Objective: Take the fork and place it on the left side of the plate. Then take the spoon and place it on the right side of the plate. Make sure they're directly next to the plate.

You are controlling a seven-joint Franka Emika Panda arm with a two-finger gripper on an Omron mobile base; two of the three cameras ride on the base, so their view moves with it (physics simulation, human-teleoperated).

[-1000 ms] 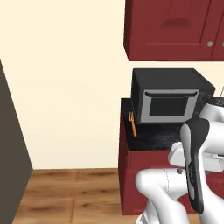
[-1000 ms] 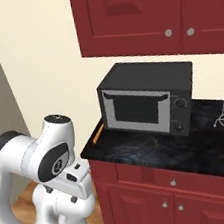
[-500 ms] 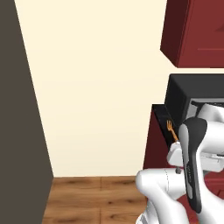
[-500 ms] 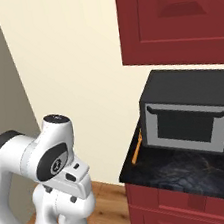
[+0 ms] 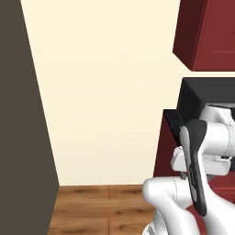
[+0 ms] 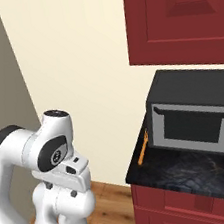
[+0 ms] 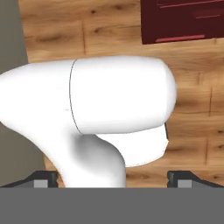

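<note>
A kitchen: microwave (image 6: 195, 115) on dark counter (image 6: 193, 173), red cabinets (image 6: 176, 16), wood floor (image 5: 101, 209).

microwave (image 6: 197, 109) cut off at right edge, fork (image 6: 143, 147) tines indistinct

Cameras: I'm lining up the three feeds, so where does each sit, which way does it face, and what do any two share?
Left base view: behind the arm's left, facing the cream wall, with the arm at lower right.
Right base view: behind the arm's right, facing the microwave and the fork on the counter, arm lower left.
Hand view: on the hand, looking down at the wood floor; fingers wide apart.
Both base views share the microwave, counter and red cabinets.
</note>
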